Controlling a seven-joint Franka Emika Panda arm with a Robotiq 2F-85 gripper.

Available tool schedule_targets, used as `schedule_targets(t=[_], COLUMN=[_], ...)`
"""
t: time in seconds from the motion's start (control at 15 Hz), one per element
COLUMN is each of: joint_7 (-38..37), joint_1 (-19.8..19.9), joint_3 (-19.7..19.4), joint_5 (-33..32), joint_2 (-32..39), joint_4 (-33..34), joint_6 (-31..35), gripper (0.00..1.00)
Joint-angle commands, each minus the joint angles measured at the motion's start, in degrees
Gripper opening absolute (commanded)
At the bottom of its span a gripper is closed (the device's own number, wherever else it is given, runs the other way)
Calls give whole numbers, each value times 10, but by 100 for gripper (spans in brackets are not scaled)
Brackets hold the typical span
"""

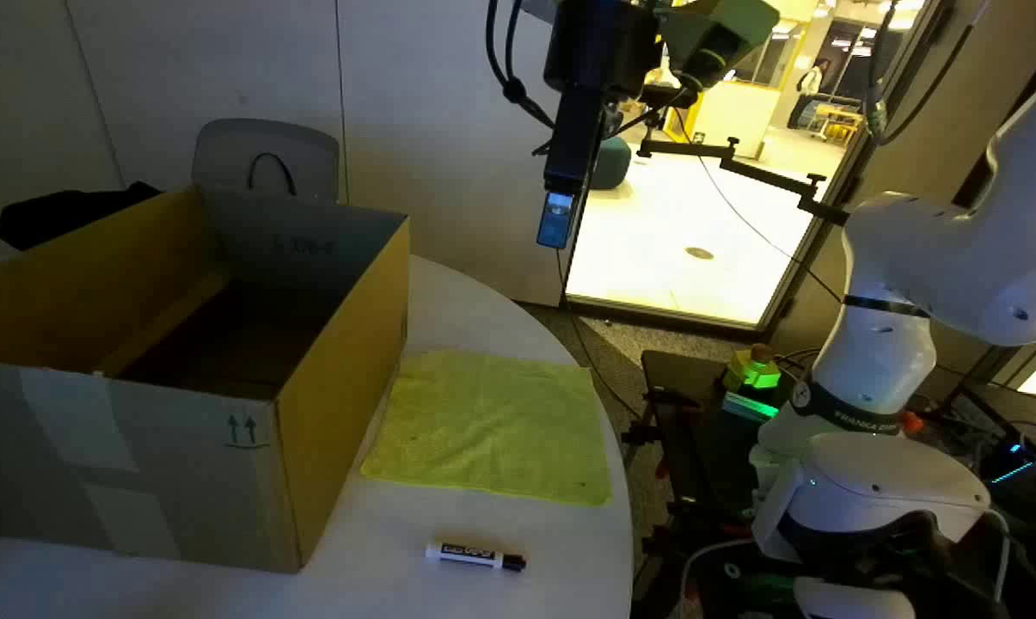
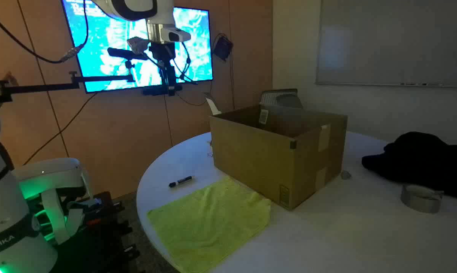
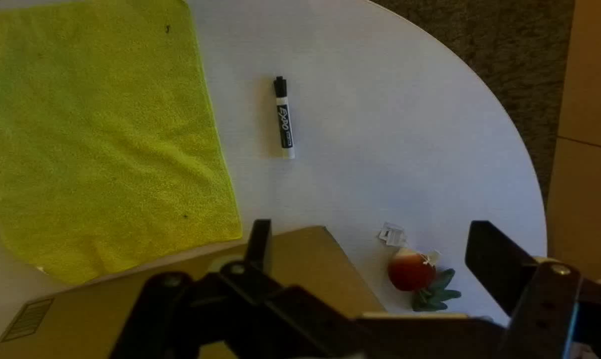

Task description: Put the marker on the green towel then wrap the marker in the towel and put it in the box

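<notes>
High hangs the gripper (image 3: 372, 249), jaws spread wide, nothing in its grasp, and there's the marker (image 3: 284, 122), on the white table (image 3: 395, 129) at its eleven o'clock in the wrist view, green towel (image 3: 100, 139) at ten!

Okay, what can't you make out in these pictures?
Box: floor hidden by its near walls in an exterior view.
Towel: partly cut off by the wrist view's left edge.
Marker: finest print too small, wrist view.
Black bundle: cut off by an exterior view's right edge.
</notes>
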State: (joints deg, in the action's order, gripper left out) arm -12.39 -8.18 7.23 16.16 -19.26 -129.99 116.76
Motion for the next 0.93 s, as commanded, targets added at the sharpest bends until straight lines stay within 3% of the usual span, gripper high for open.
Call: schedule_targets(t=[0.0,0.33,0.6,0.87], joint_7=[1,12,27,28], joint_1=[4,3,-8,-26], joint_3=[3,9,24,45], joint_5=[1,-8,-8,-18], joint_2=[0,28,89,165], joint_4=[4,-6,-35,-49], joint_6=[-2,42,149,210], gripper=[100,100,100,100])
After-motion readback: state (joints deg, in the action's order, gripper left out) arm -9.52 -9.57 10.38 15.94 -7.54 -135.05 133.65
